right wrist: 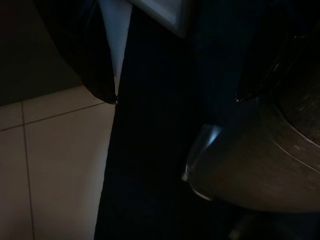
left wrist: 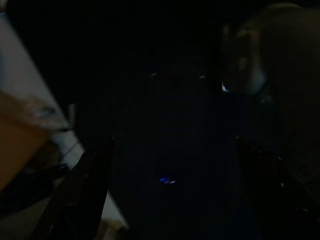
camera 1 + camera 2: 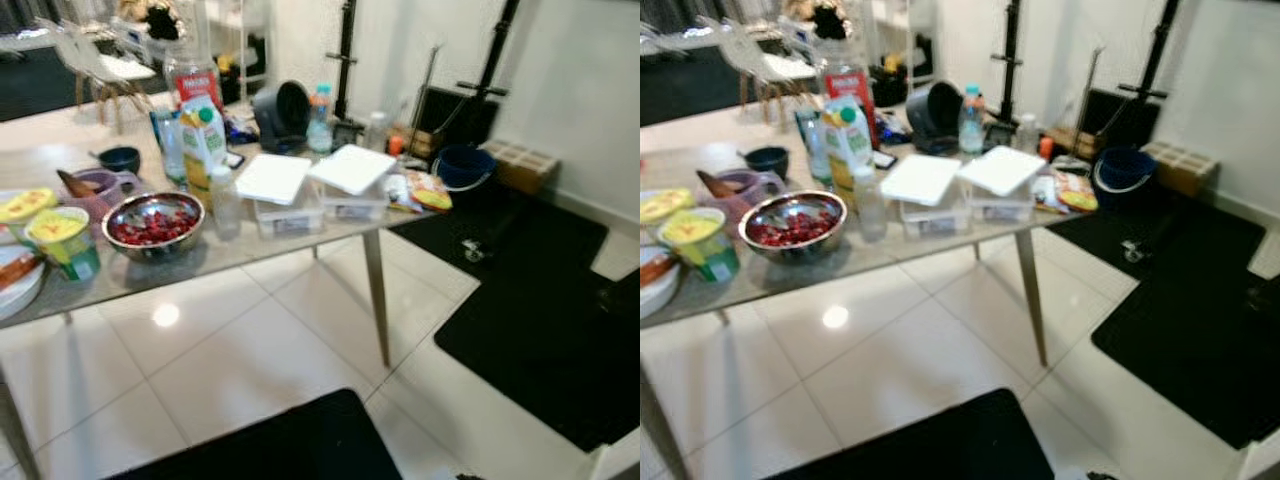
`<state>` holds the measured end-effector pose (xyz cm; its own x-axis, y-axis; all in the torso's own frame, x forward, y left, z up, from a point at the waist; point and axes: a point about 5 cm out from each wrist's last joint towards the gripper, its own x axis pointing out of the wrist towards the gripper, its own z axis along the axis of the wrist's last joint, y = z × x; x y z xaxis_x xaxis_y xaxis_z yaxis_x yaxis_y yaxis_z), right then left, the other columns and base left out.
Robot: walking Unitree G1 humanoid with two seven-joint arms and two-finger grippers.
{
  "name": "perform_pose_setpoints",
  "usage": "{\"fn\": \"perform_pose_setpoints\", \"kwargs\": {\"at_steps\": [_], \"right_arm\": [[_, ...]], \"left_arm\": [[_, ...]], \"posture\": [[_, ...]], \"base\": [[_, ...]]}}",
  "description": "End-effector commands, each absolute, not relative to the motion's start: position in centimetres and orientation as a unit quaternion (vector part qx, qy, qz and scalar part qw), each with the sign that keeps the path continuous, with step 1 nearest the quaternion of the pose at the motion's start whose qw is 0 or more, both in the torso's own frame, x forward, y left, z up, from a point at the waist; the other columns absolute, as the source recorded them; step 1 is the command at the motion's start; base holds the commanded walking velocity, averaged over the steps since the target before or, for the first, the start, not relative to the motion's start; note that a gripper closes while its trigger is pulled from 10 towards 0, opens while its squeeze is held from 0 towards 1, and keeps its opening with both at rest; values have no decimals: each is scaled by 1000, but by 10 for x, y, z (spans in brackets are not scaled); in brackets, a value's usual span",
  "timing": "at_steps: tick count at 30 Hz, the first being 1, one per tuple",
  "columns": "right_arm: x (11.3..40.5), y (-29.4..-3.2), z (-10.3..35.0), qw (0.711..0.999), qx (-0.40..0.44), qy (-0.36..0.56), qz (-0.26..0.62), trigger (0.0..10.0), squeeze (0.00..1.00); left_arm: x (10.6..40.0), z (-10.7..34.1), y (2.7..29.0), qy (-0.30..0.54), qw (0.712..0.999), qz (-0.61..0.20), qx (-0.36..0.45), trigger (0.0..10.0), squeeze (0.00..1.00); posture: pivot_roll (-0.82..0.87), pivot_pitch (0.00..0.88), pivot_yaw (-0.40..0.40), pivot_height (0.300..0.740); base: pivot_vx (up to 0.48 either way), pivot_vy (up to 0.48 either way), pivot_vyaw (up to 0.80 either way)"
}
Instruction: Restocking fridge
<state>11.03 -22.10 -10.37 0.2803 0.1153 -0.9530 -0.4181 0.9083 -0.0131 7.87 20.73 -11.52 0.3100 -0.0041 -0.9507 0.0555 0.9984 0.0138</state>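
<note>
While both eyes show the table [image 3: 250,250], wrists show dark floor [image 1: 60,165]

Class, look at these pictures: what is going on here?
A robot faces a table loaded with food for the fridge: a steel bowl of red fruit, a juice carton, yellow-lidded tubs and two lidded boxes. Nothing is being handled. Both pincers, left and right, hang open.

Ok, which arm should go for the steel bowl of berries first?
Left, probably: the steel bowl sits toward the left end of the table, on the robot's left. Both arms are moving, neither near it yet.
</note>
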Motion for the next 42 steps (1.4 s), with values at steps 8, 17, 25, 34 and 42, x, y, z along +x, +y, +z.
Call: {"fn": "perform_pose_setpoints", "kwargs": {"at_steps": [8,17,25,34,42], "right_arm": [[113,-204,-106,791,-113,569,195,10000,0],[112,-205,-106,791,-114,569,196,10000,0],[112,-205,-106,790,-114,569,196,10000,0],[115,-209,-105,796,-133,564,173,10000,0],[115,-210,-105,797,-130,564,173,10000,0]], "left_arm": [[72,-117,202,596,802,-38,16,10000,0],[67,-119,197,599,799,-39,15,10000,0],[53,-123,176,608,792,-48,9,10000,0],[48,-125,151,609,791,-59,2,10000,0],[35,-127,149,619,783,-67,6,10000,0]], "posture": [[-51,1,-16,740],[-51,1,-17,740],[-51,0,-18,740],[-50,1,-15,740],[-48,0,-16,740]], "base": [[0,0,781],[0,0,781],[0,0,781],[0,0,345],[0,-175,0]]}}
